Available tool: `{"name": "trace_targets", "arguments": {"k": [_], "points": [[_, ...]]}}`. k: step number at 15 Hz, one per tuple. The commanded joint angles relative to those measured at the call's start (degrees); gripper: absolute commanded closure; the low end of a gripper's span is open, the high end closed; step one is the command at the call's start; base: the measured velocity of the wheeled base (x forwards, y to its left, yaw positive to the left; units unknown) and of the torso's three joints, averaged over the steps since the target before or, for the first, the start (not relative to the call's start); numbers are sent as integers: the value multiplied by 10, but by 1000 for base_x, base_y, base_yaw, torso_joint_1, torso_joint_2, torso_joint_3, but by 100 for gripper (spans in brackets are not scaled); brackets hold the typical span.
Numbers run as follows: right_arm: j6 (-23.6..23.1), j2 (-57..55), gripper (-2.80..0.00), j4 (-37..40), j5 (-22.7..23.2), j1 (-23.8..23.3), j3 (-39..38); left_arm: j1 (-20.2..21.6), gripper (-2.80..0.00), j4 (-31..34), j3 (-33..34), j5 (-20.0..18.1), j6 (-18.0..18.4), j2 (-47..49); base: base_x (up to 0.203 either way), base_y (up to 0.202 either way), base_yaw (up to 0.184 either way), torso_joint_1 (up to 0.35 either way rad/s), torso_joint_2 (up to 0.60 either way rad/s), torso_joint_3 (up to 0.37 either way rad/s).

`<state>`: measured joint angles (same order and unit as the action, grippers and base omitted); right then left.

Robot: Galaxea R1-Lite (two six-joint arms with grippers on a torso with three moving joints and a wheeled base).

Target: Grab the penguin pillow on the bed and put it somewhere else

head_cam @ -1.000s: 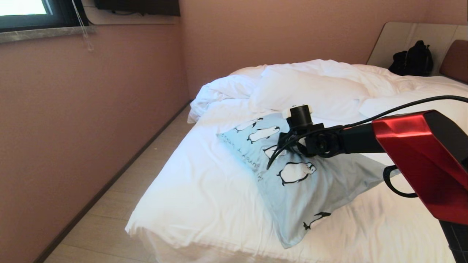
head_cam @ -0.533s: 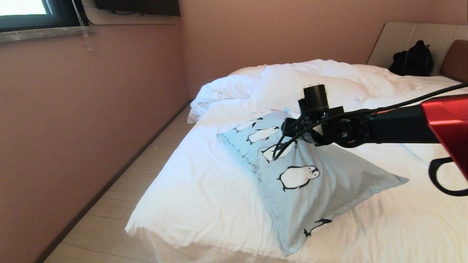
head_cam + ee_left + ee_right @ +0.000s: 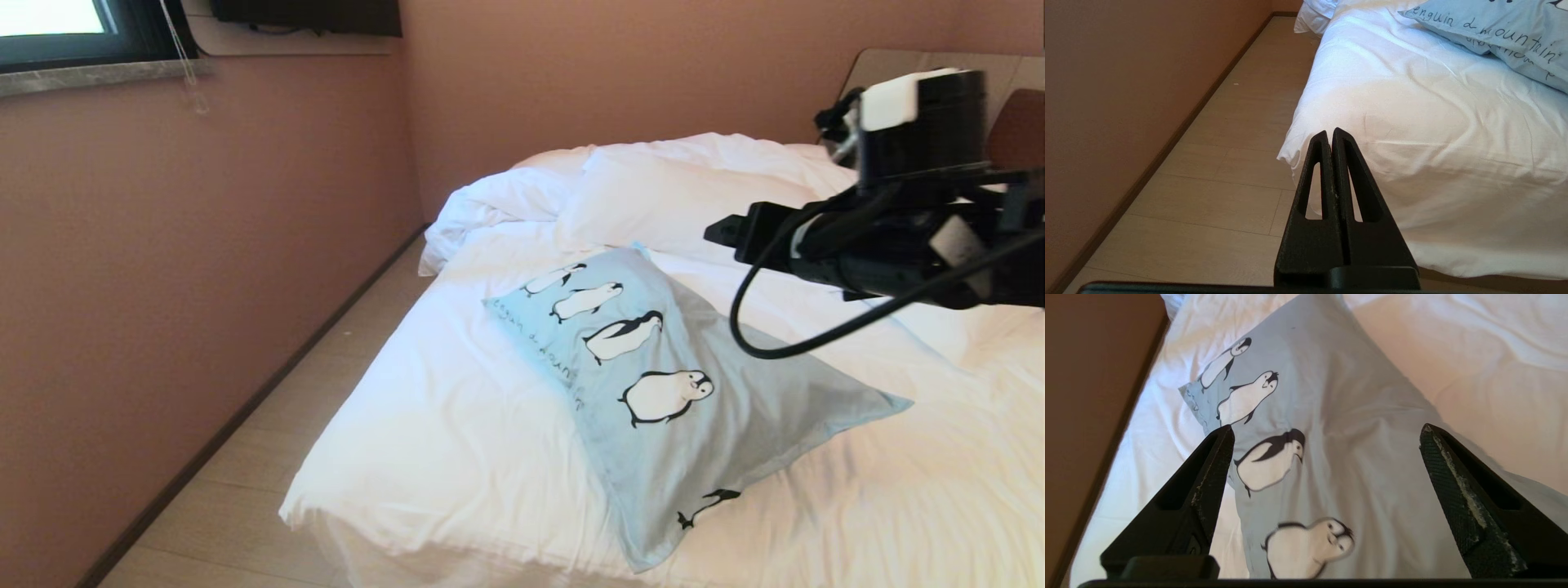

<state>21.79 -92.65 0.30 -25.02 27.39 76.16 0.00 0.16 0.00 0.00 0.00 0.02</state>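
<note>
The penguin pillow [image 3: 678, 392] lies flat and askew on the white bed [image 3: 457, 441], near the foot corner by the wall. My right gripper [image 3: 722, 237] hangs above and to the right of it, clear of the cloth. In the right wrist view the right gripper [image 3: 1327, 430] is open wide, with nothing between its fingers and the penguin pillow [image 3: 1355, 457] below. My left gripper [image 3: 1330, 132] is shut and empty, low by the bed's corner [image 3: 1433, 122] over the floor. A corner of the penguin pillow [image 3: 1502, 28] with its lettering shows beyond.
A rumpled white duvet and plain pillows [image 3: 678, 196] are heaped further up the bed. The pink wall [image 3: 204, 245] runs along the left, with a narrow strip of wooden floor [image 3: 326, 367] between it and the bed. The headboard [image 3: 1016, 122] is at the far right.
My right gripper has opened, lifted off the penguin pillow and drawn back up and to the right. The pillow has settled flat on the bed. The left arm has not moved.
</note>
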Motion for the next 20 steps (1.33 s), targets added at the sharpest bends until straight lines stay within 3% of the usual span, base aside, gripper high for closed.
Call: {"name": "trace_targets", "arguments": {"k": [1,6,7,13,18,20], "points": [[-6,117,-280,0,-1,-1,-57,0,0,0,0,0,0,0,0,0,0,0,0,0],[-21,252,-280,7,-4,-1,-144,0,0,0,0,0,0,0,0,0,0,0,0,0],[-22,273,0,11,-6,-2,-158,0,0,0,0,0,0,0,0,0,0,0,0,0],[-20,429,0,91,-27,-6,-192,0,0,0,0,0,0,0,0,0,0,0,0,0],[-21,516,0,112,-168,-13,-220,0,0,0,0,0,0,0,0,0,0,0,0,0],[-21,557,0,112,-188,-74,-238,0,0,0,0,0,0,0,0,0,0,0,0,0]]}}
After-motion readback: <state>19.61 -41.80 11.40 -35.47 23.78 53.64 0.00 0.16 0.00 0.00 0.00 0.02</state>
